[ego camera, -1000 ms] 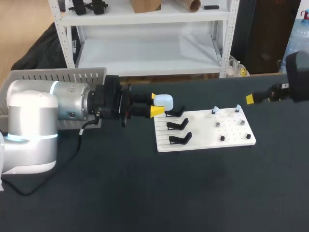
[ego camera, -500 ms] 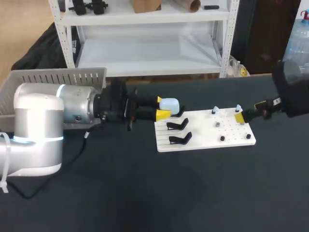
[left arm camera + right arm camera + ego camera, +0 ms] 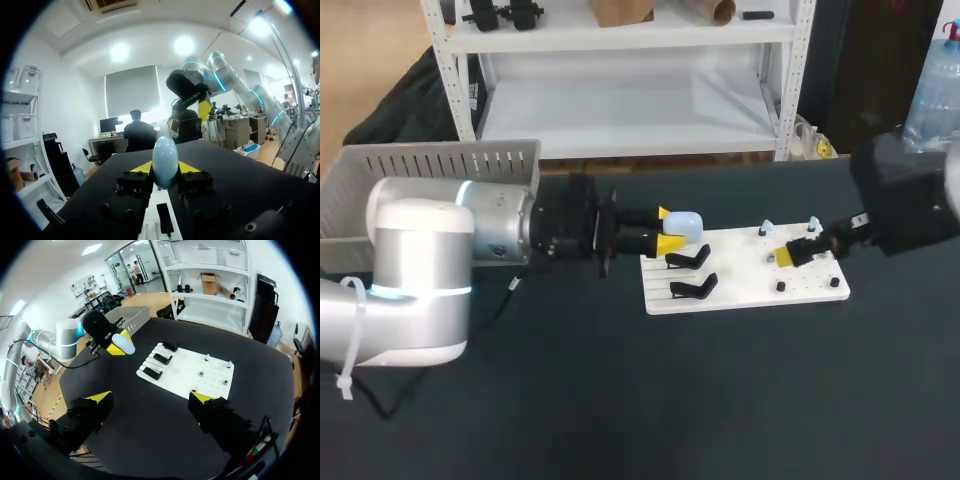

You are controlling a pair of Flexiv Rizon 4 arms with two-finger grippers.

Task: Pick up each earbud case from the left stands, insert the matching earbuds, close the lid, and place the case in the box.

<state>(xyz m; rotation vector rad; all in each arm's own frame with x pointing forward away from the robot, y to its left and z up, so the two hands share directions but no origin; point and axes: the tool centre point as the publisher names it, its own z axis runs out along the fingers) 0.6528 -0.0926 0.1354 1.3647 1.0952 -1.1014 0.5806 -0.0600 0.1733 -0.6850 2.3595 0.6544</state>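
Case (image 3: 682, 227) pinched in left jaws, centre frame, at board's (image 3: 745, 290) upper-left corner. Likely light, rigid, glossy, slip-prone; best gripped across broad sides, clear of lid seam. Right jaws spread, empty.

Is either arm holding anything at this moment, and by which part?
The left gripper holds the pale earbud case, jaws clamped on its two opposite sides. The right gripper is open and holds nothing.

text: none legible | labels: none | numbers: none | signs: none
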